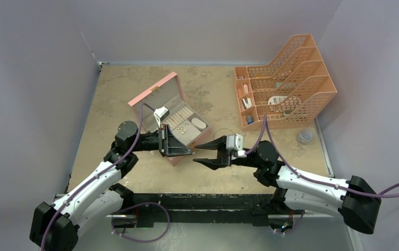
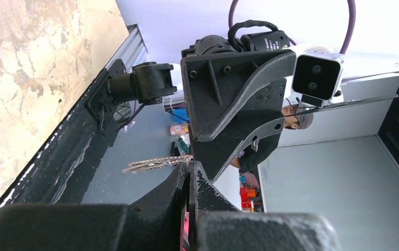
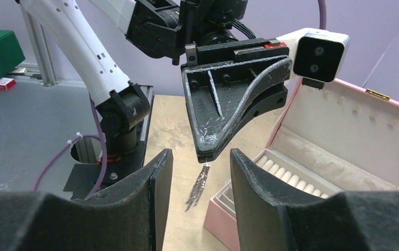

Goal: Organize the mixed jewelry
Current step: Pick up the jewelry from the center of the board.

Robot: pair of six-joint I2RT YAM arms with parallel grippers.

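Observation:
My left gripper [image 1: 191, 152] is shut on a silvery chain-like piece [image 3: 198, 186]. The chain dangles from the pinched fingertips above the table, just off the front corner of the pink box [image 1: 154, 95]. In the left wrist view the chain [image 2: 152, 164] sticks out sideways from the left gripper [image 2: 193, 167]. My right gripper [image 1: 203, 153] stands open and faces the left one. In the right wrist view the chain hangs between the spread fingers [image 3: 158, 180] of the right gripper [image 3: 201, 154] without touching them. Small gold pieces [image 1: 185, 126] lie in the box's grey compartments. What looks like a thin wire hoop [image 1: 219, 136] lies behind the right gripper.
The open pink box [image 3: 343, 130] has its lid leaning back and ring rolls in the lining. An orange mesh file rack [image 1: 291, 78] with stationery bits stands at the back right. A small clear cup [image 1: 305, 137] sits near the right wall.

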